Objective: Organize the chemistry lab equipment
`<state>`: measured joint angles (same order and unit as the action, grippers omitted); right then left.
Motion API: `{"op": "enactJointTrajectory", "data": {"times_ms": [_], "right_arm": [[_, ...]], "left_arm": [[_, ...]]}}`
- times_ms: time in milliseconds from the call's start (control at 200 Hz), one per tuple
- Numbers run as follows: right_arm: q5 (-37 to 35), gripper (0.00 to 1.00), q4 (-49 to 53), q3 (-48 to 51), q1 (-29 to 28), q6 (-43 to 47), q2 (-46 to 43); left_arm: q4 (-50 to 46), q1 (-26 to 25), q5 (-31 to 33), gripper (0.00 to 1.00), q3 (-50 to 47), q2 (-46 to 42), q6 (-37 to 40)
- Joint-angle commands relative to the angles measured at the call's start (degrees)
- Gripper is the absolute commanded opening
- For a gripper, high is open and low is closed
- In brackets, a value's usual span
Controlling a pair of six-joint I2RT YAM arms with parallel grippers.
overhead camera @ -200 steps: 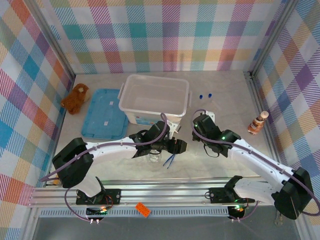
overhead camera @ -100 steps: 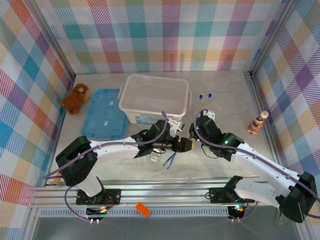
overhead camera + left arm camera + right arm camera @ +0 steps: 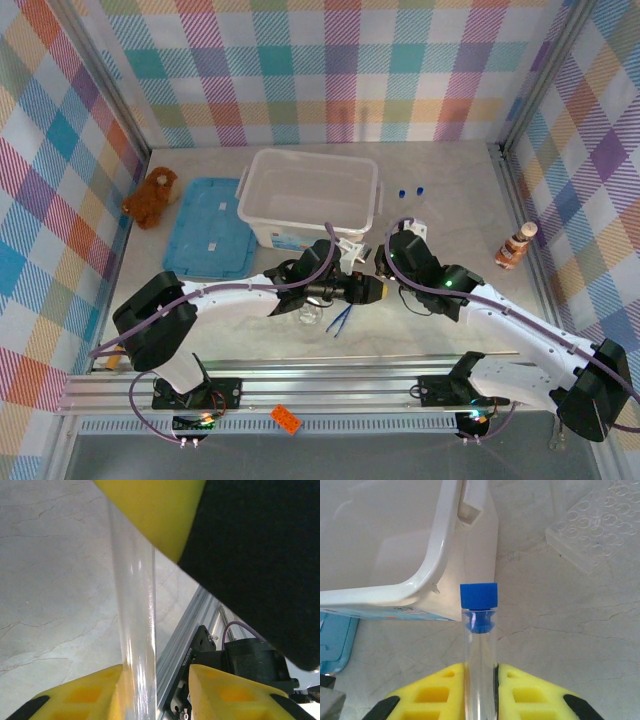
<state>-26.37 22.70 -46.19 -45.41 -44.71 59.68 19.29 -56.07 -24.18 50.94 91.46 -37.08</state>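
Test tube (image 3: 479, 650), blue-capped, pinched by right fingers (image 3: 435, 690) beside the white bin (image 3: 440, 555), left fingers (image 3: 85, 695) spread around it.

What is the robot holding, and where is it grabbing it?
The right gripper pinches a test tube by its clear glass body, below the blue cap. The left gripper sits loosely around the tube's other end.

clear, glossy, smooth walls on the test tube (image 3: 480, 680); matt blue plastic for its cap (image 3: 478, 596). shiny white plastic on the bin (image 3: 437, 565). matt, veined, stone-look table (image 3: 560, 640). brushed metal on the rail (image 3: 182, 635). fuzzy brown plush toy (image 3: 150, 196).
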Motion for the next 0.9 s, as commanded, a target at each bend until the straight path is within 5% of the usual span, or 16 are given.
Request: {"op": "enactJointTrajectory", "data": {"times_ms": [0,390,690,895], "right_arm": [[-0.2,0.19,-2.0,-1.6,-0.5,-1.6,-0.6],[0.3,0.19,-2.1,-1.3,-0.4,-2.4,-2.5],[0.2,0.21,-1.0,-1.5,-0.5,-1.9,-2.1],[-1.3,0.58,3.6,-4.7,0.1,1.9,-3.6]], "left_arm": [[1.4,-0.4,-1.3,0.34,1.0,0.9,0.0],[1.7,-0.4,-1.0,0.23,0.7,1.1,0.2],[-0.5,-0.4,0.1,0.02,0.6,-0.4,2.2],[-5.0,-0.4,1.9,0.01,0.6,-2.1,6.5]]}}
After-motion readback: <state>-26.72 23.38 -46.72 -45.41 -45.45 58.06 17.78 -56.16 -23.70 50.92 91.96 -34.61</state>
